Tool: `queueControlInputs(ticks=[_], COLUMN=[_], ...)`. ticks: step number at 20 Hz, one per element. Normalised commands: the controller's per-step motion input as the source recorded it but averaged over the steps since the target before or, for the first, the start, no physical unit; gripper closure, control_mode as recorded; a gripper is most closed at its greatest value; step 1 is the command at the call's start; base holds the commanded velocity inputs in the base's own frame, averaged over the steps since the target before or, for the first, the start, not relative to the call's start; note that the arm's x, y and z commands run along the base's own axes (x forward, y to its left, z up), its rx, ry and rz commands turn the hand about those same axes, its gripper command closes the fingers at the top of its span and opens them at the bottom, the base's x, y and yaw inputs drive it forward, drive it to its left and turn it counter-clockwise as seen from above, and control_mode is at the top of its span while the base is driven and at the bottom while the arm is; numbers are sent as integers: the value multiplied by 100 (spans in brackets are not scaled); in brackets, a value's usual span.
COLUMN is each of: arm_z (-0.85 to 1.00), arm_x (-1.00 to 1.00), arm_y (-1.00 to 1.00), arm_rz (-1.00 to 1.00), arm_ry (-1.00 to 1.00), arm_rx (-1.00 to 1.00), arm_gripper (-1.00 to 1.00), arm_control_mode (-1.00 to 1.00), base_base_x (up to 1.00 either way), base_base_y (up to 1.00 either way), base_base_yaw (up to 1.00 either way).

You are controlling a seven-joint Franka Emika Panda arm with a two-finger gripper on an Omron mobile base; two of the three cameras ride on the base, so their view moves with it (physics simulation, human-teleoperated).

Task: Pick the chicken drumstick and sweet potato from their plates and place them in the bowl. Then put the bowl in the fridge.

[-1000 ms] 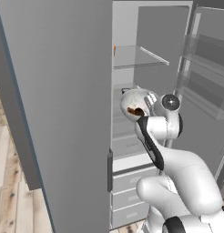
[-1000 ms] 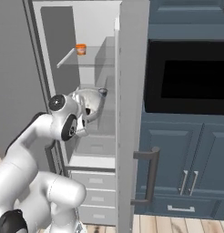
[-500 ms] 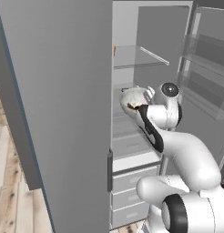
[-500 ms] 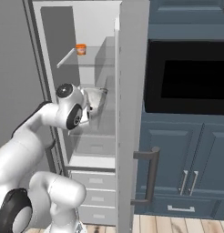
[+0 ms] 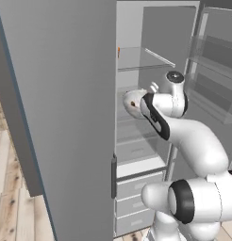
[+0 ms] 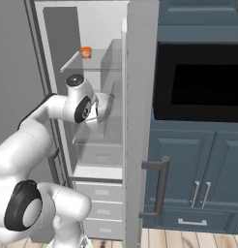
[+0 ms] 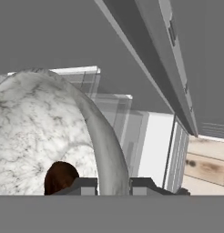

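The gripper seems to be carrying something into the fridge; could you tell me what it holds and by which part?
The gripper holds the bowl by its rim, the jaws shut on the wall, one either side.

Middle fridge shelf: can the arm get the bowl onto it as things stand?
Probably yes. The fridge door stands open, the bowl is held inside at shelf height, and nothing visibly blocks it.

The bowl looks like glossy white ceramic veined with grey marbling, the fridge door is smooth matt grey, its shelves clear glass-like at 12 o'clock, and the floor pale wood planks
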Motion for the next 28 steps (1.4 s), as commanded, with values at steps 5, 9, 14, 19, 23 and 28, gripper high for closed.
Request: queueControlInputs(ticks=[5,9,14,19,23,28], arm_z=[-3,-13,-20,-3,-4,-13], arm_x=[13,18,21,26,28,22], arm_y=[0,0,-3,0,0,0], arm_rz=[0,0,0,0,0,0], arm_ry=[-8,-6,1,1,0,0], arm_rx=[0,0,-2,0,0,0], arm_gripper=[100,100,100,100,100,100], arm_control_mode=[-100,-100,-100,-100,-100,-100], base_base_x=[0,0,0,0,0,0], base_base_y=[0,0,0,0,0,0], base_base_yaw=[0,0,0,0,0,0])
